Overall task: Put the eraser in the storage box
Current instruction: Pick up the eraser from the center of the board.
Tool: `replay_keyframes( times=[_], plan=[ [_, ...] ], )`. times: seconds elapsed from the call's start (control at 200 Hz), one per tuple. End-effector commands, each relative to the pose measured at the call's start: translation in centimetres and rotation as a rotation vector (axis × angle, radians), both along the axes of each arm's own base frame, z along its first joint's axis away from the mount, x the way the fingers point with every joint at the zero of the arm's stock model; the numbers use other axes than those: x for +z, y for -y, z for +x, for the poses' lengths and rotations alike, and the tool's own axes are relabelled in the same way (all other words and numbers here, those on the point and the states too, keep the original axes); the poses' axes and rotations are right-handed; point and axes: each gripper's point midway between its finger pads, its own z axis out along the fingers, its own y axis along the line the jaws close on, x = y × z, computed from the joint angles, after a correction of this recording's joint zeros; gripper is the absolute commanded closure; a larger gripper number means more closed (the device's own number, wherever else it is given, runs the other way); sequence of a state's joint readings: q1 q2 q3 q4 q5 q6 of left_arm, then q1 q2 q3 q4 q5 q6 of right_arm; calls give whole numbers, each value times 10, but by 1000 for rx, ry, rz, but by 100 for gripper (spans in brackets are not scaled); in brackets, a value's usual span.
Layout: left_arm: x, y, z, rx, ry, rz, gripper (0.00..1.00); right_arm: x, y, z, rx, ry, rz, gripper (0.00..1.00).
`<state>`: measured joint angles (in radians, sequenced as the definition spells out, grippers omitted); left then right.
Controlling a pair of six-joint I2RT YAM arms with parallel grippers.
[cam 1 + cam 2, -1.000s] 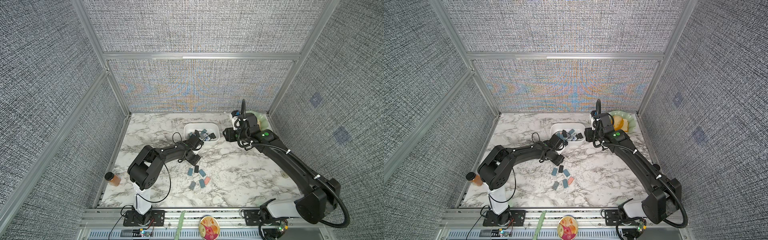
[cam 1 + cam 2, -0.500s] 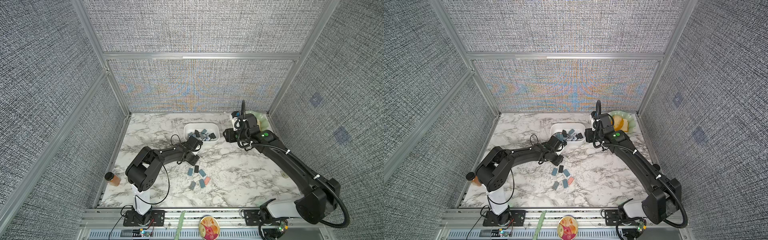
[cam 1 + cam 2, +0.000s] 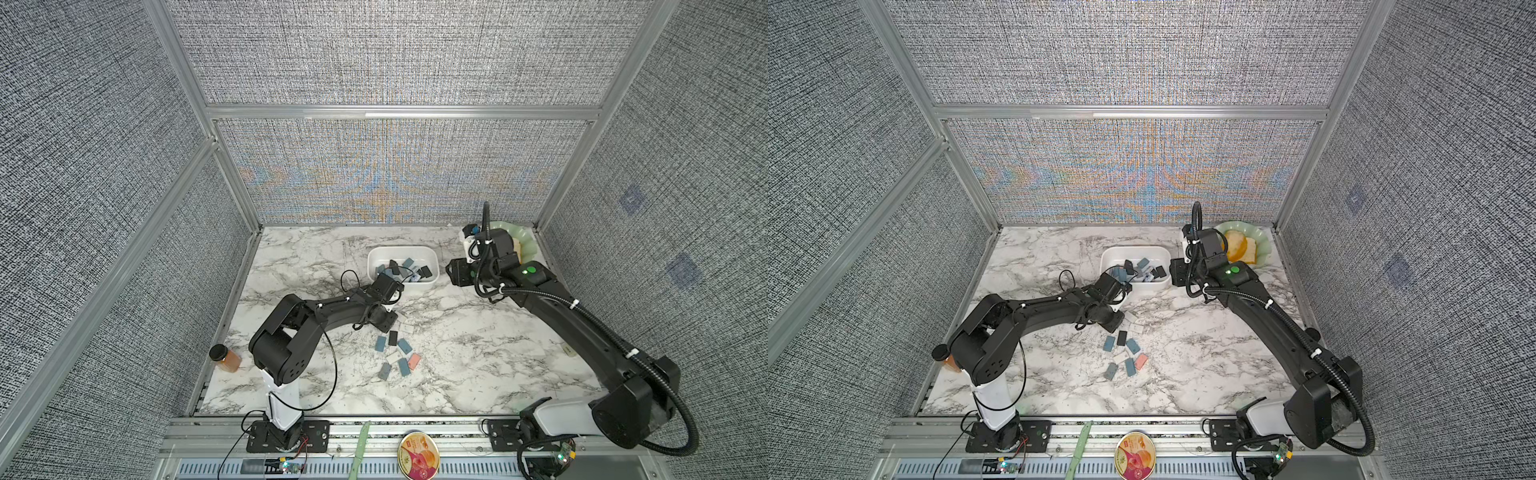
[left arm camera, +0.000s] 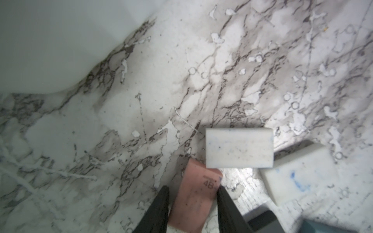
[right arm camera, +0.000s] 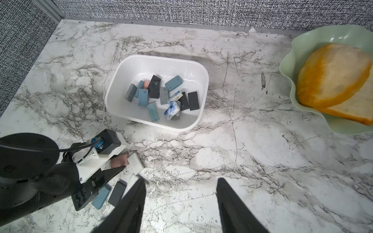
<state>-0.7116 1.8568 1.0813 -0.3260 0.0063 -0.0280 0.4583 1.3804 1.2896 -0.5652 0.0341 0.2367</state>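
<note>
The pink eraser point(image 4: 191, 201) is lying at the storage box's point(image 3: 401, 250) six o'clock in a top view. The left gripper's point(image 4: 192, 188) narrow fingers point(image 4: 226, 205) are flanking its long sides; whether they are pinching it is unclear. The right gripper point(image 5: 179, 201) is hanging wide, empty.

The left arm point(image 3: 332, 312) rises at the front left edge of the bench point(image 3: 478, 365), folds at the elbow and lies low toward the middle. The left gripper point(image 4: 192, 187) points down, jaws narrow on either side of a pink eraser point(image 4: 193, 201); whether they press it is unclear. The right arm point(image 3: 582, 328) stretches from the front right corner toward the back. The right gripper point(image 5: 180, 179) hangs above the bench, jaws wide apart and empty.
</note>
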Motion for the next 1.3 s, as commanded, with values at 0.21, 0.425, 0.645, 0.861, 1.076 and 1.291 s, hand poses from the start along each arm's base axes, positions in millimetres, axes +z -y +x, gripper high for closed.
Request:
replay_keyframes(
  times=[0.21, 0.425, 0.645, 0.861, 1.076, 1.291],
  plan=[
    [-8, -19, -24, 58, -104, 54, 66, -1, -2, 3, -10, 3, 20, 41],
    [-4, -18, -23, 96, -102, 29, 68, -3, -2, 4, -9, 1, 18, 41],
    [-1, -12, -21, 114, -97, -12, 71, -2, -2, 4, -9, 1, 16, 41],
    [6, -9, -18, 135, -87, -31, 76, -3, 0, 4, -12, 1, 9, 41],
    [27, -8, -13, 159, -53, -64, 76, -6, 0, 4, -14, -5, 8, 41],
    [59, -6, -5, 184, -3, -100, 76, -7, 2, 3, -16, -6, 6, 41]
  ],
)
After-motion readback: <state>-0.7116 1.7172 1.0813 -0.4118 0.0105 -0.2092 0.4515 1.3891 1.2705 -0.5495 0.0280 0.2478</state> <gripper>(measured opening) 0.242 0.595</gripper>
